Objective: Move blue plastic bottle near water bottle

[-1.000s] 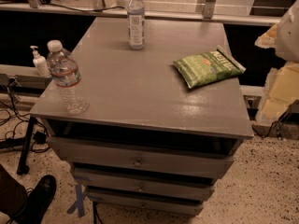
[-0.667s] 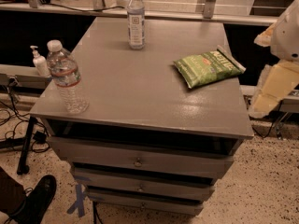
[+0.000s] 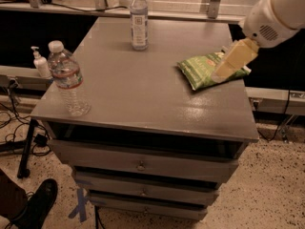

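The blue plastic bottle [image 3: 138, 19], slim with a white cap and tall white label, stands upright at the back middle of the grey cabinet top [image 3: 138, 85]. The water bottle [image 3: 68, 78], wider and ribbed with a red-banded label, stands upright at the front left corner. My gripper [image 3: 228, 64] reaches in from the upper right on a white arm. Its cream-coloured finger hangs over the right side of the top, above a green bag, far from both bottles.
A green chip bag [image 3: 208, 69] lies on the right side of the top. A small white pump bottle [image 3: 40, 63] stands on a ledge left of the cabinet. Drawers [image 3: 140, 165] below; cables and a shoe [image 3: 37, 205] on the floor at left.
My arm has swung in from the right edge, leftward, so the gripper now hangs over the green chip bag. Both bottles have stayed in place.
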Motion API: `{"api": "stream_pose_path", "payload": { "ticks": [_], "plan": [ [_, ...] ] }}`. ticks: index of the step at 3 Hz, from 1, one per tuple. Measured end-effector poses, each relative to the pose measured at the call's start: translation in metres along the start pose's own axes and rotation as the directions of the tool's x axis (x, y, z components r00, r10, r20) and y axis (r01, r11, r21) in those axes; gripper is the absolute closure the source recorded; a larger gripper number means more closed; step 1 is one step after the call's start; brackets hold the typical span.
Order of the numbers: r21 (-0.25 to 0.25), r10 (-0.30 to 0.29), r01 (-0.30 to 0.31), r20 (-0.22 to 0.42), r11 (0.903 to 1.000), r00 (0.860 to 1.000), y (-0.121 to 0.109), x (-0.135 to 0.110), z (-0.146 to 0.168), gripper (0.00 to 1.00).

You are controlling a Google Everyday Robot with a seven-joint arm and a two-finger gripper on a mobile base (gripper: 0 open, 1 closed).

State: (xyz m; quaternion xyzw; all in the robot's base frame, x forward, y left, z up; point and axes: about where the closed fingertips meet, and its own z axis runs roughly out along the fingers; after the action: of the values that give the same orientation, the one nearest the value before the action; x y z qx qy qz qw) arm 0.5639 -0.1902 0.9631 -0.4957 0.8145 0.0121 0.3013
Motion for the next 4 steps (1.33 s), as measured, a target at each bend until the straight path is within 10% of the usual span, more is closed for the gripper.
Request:
{"api": "stream_pose_path", "payload": {
  "ticks": [3, 4],
  "plan": [
    [0.028, 0.164, -0.181, 0.306, 0.983, 0.938, -0.044, -0.112, 0.076, 0.0],
    [0.028, 0.164, -0.181, 0.306, 0.9831, 0.938, -0.044, -0.112, 0.076, 0.0]
  ]
}}
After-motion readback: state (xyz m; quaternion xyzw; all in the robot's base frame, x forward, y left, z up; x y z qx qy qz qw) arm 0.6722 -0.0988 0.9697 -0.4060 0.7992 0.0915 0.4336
